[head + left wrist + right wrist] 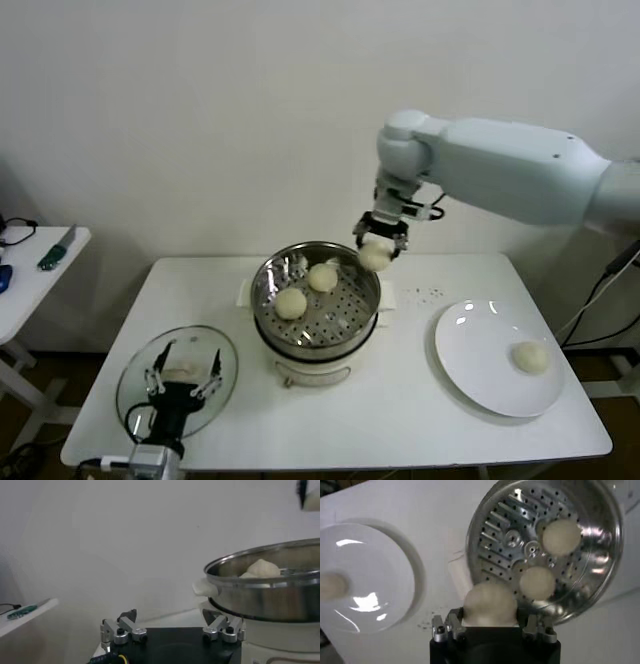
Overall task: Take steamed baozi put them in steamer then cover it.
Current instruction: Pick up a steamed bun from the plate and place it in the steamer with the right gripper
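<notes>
The steamer [316,300] stands mid-table, a shiny steel pot on a white base. Two steamed baozi [291,302] [322,277] lie on its perforated tray [520,515]. My right gripper [378,248] hangs over the pot's far right rim, shut on a third baozi [375,258], which fills the space between the jaws in the right wrist view [488,605]. Another baozi [530,357] rests on the white plate [480,350] at the right. My left gripper [183,378] stands open well above the glass lid [140,385] at the front left, with nothing between its fingers [122,627].
A small white side table [40,270] with a few small items stands off to the left. In the left wrist view the steamer [265,595] rises close by, with a baozi [262,568] showing above its rim.
</notes>
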